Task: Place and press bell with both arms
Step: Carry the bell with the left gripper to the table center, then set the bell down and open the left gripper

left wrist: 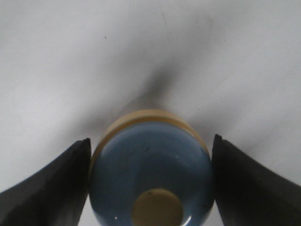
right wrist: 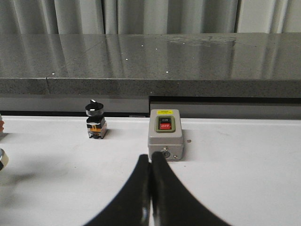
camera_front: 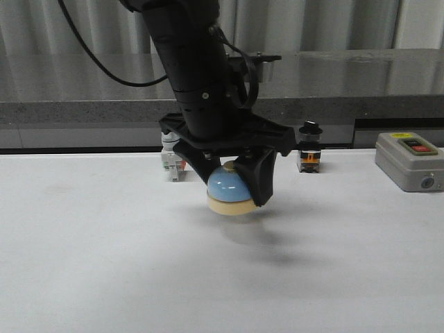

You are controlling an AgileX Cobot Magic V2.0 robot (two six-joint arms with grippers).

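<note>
Left gripper [camera_front: 233,186] pinches the bell [camera_front: 229,190] between its two fingers, one pressed to each side of the blue dome. In the left wrist view the fingers [left wrist: 56,188] flank the bell [left wrist: 149,176] closely, both touching it, with the cream button [left wrist: 156,207] showing on top and the cream base rim at the far edge. Bell sits upright in the grip.

From the front, the bell is carried above the white table [camera_front: 104,263], near its centre; a soft shadow lies on the surface below and slightly to the right of it, so the base appears clear of the table.

Right gripper [right wrist: 150,188]: fingers pressed together, nothing between them. It is well above the table, with the grey box [right wrist: 165,134] carrying red and green buttons just beyond the fingertips. A small black-knobbed switch [right wrist: 95,120] stands to the left of that box. In the front view the grey box [camera_front: 409,161] sits at the right edge, well apart from the bell.
</note>
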